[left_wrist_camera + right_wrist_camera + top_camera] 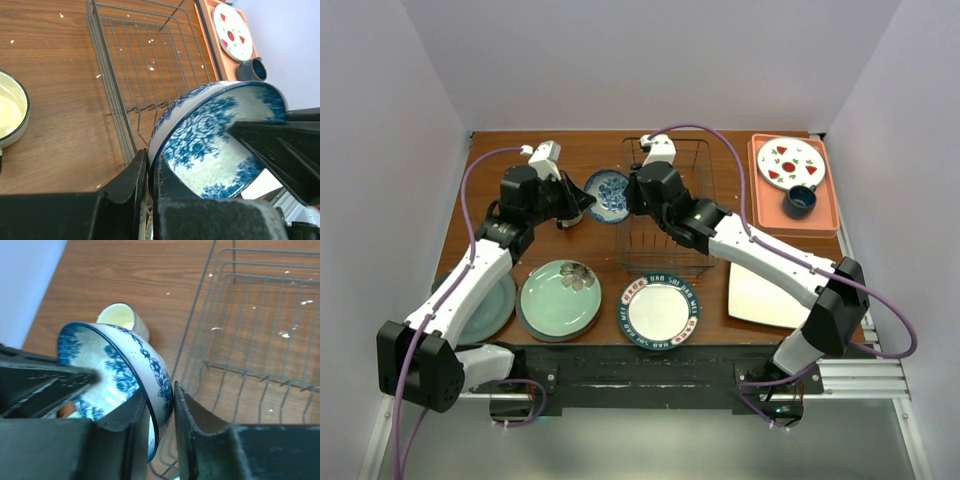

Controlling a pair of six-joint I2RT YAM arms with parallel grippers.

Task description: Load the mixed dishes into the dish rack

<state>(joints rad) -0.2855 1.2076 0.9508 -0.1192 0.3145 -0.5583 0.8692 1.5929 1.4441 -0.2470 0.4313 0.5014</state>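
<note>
The small blue-white patterned bowl [610, 192] is held tilted on its side, just off the dish rack [665, 268] at the rack's 9 o'clock in the top view, between the two grippers. The left gripper [150, 175] comes in from the bowl's 9 o'clock, its jaws pinched tight on the rim with only the thin wall between them. The right gripper [159, 392] reaches over the rack from 3 o'clock. Its jaws stand a little apart astride the opposite wall, one finger inside and one outside, and I cannot tell whether they press. The cream mug [122, 317] stands on the wooden table [520, 160] close beside the bowl. The pale green flower plate [555, 300] lies at the rack's 7 o'clock, the white plate with dark patterned rim [661, 311] at 6 and the white square plate [760, 298] at 4.
</note>
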